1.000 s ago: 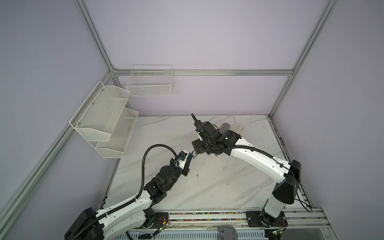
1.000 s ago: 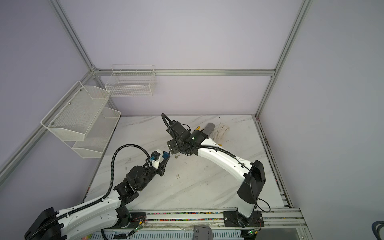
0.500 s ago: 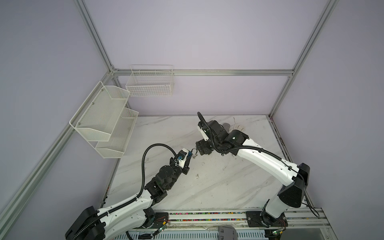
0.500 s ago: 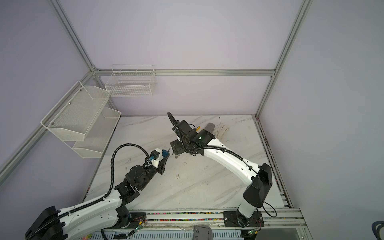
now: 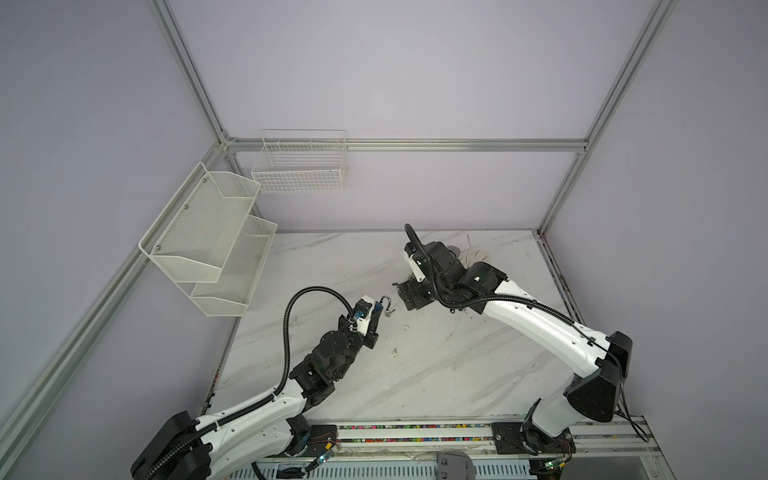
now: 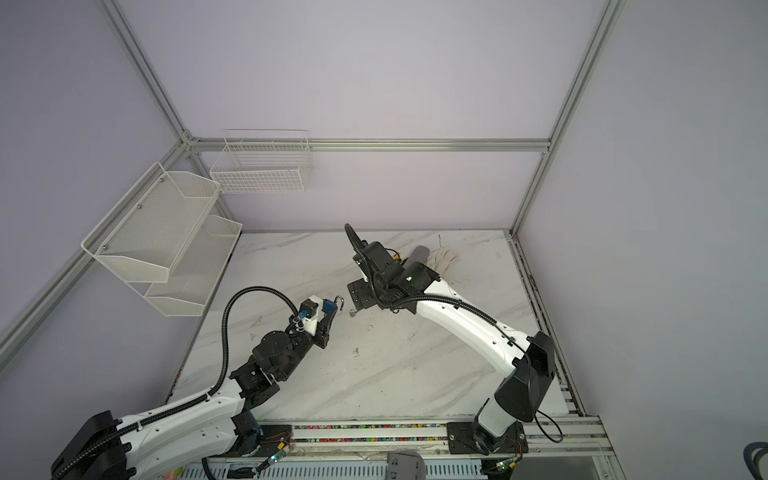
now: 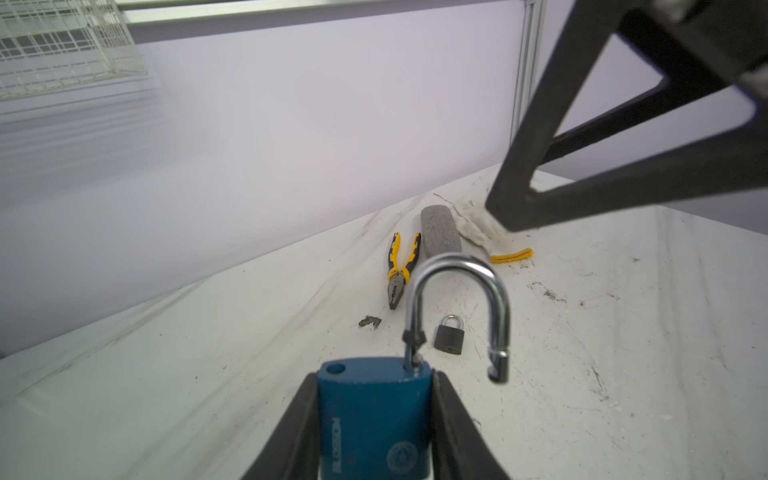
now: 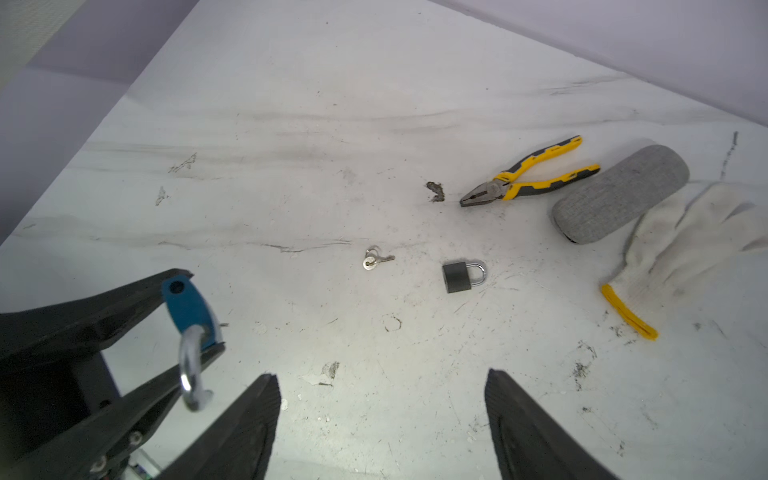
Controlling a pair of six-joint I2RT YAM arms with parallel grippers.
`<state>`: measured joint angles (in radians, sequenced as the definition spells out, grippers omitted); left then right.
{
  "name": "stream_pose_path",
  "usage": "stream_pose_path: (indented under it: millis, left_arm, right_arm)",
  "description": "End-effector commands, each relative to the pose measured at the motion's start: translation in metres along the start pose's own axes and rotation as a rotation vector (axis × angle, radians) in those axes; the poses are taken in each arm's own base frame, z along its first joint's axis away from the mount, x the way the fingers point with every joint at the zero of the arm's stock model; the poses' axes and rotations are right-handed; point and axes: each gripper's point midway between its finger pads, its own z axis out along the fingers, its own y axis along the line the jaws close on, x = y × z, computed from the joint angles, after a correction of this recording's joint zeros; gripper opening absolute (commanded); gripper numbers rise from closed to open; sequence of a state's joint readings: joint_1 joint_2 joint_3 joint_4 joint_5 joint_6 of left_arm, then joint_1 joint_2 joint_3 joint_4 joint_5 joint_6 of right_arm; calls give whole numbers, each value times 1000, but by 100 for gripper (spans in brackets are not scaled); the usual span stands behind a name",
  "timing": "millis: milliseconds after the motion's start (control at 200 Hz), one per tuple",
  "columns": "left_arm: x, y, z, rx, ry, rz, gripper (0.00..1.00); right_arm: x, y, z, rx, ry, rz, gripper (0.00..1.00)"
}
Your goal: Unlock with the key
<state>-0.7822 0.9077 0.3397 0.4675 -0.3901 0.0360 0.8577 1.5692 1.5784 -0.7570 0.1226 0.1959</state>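
The big padlock sits between the fingers of the left gripper. The right gripper hangs over the table, close beside it. Ahead of the right gripper lie the key and the small padlock, near each other. Farther off lie the pliers, the case and the glove, side by side.

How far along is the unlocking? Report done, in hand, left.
Done: the blue padlock has its shackle open, and the key lies out on the table.
In hand: the left gripper grips the blue padlock's body; the right gripper is open and empty.
Left: seemingly just setting it down. A grey padlock lies shut on the table; whether it counts I cannot tell.
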Motion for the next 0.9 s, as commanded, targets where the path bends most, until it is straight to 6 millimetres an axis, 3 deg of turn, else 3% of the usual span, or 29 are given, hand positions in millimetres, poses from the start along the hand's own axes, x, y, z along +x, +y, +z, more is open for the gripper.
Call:
stream_pose_path:
  millis: [0,330,525,895]
  left_arm:
    - [-12,23,-4,-120,51,-130,0]
    - [58,41,-19,-286,460,-298,0]
    - [93,42,-4,-309,609,-386,0]
    - [128,41,22,-319,759,-434,0]
  right_arm:
    - [-11,-15,-12,33,-103,74,81]
    - [14,0,31,-104,-181,244,81]
    - [26,1,55,-117,-180,293,81]
    - [44,4,68,-143,-152,310,81]
